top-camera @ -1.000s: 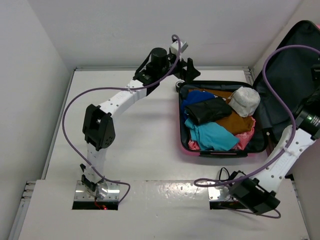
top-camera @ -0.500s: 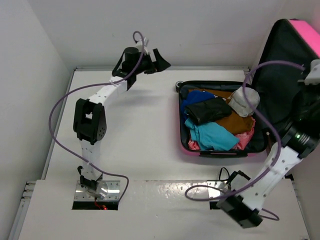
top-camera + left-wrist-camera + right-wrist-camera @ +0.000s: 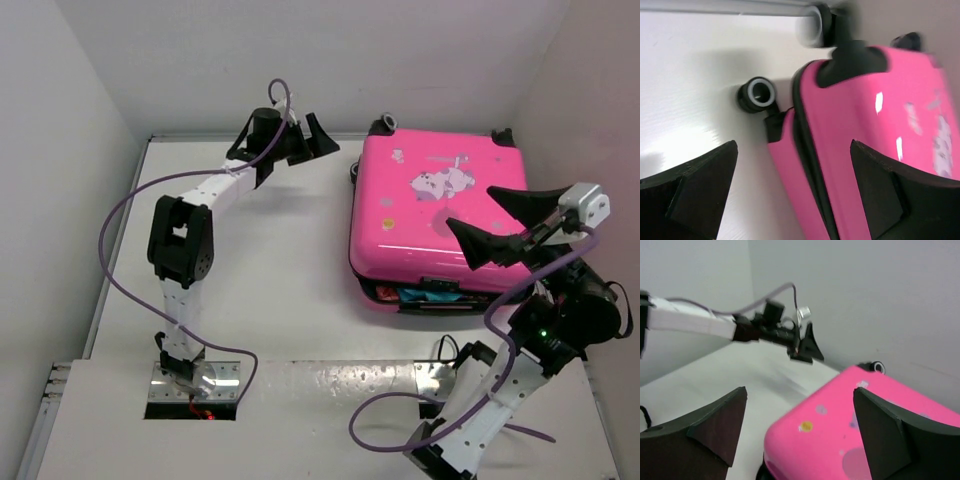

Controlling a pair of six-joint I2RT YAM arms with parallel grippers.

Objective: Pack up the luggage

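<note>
The pink suitcase (image 3: 430, 215) on the table (image 3: 280, 270) has just swung shut, clothes (image 3: 425, 293) peeking out; right gripper (image 3: 500, 222) above it and left gripper (image 3: 306, 140) beside it stand spread, empty; fastening likely remains.

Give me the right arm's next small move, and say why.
Probably lower the right gripper onto the near edge of the luggage lid and press down. The lid lies over the base, but a gap shows along the near side with teal cloth peeking out, and the open gripper hovers above it.
</note>
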